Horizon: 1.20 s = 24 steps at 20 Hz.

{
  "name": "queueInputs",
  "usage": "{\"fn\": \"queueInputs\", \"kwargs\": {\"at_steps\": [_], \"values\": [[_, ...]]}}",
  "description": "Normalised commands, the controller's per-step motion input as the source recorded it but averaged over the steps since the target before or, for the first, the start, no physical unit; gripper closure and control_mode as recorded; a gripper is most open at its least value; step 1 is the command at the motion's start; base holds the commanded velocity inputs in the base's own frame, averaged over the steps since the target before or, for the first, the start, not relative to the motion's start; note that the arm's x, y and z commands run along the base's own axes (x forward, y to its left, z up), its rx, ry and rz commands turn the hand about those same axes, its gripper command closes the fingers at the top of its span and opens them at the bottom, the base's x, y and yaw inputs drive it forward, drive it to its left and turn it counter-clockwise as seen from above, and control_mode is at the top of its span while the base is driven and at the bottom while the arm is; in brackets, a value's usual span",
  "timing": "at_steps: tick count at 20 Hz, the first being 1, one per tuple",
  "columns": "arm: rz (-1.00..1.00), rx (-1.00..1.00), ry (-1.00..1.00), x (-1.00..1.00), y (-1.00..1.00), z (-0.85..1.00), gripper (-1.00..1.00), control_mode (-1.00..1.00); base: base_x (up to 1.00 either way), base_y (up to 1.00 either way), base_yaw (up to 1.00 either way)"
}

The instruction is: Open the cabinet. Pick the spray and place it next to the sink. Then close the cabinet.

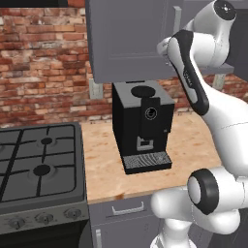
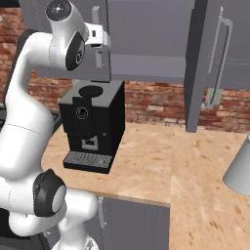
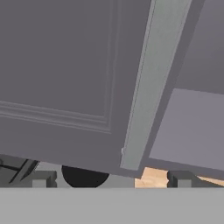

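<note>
Hovering with jaws spread wide and nothing between them, the gripper [image 3: 111, 177] sits at the hand view's lower edge, close under the cabinet [image 3: 65, 65]. Its right door [image 2: 197, 63] stands ajar, upper right of the right base view, above the bare counter.

Red brick wall [image 1: 43, 63], wooden countertop [image 2: 161, 161], black coffee machine [image 1: 140, 123], gas stove [image 1: 38, 164], grey drawers [image 1: 126, 213]
</note>
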Motion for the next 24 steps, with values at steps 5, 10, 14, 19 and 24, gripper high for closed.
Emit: {"fn": "queueInputs", "kwargs": {"at_steps": [5,10,14,19,24], "values": [[-0.14,0.00,0.00,0.01,-0.04,0.00,-1.00,-1.00,0.00,0.00,0.00],[-0.13,0.00,0.00,0.03,0.00,0.00,-1.00,-1.00,0.00,0.00,0.00],[-0.03,0.00,0.00,0.21,0.00,0.00,-1.00,-1.00,0.00,0.00,0.00],[0.00,0.00,0.00,0.27,0.00,-0.10,-1.00,-1.00,0.00,0.00,0.00],[0.00,0.00,0.00,0.03,-0.08,-0.02,-1.00,-1.00,0.00,0.00,0.00]]}}
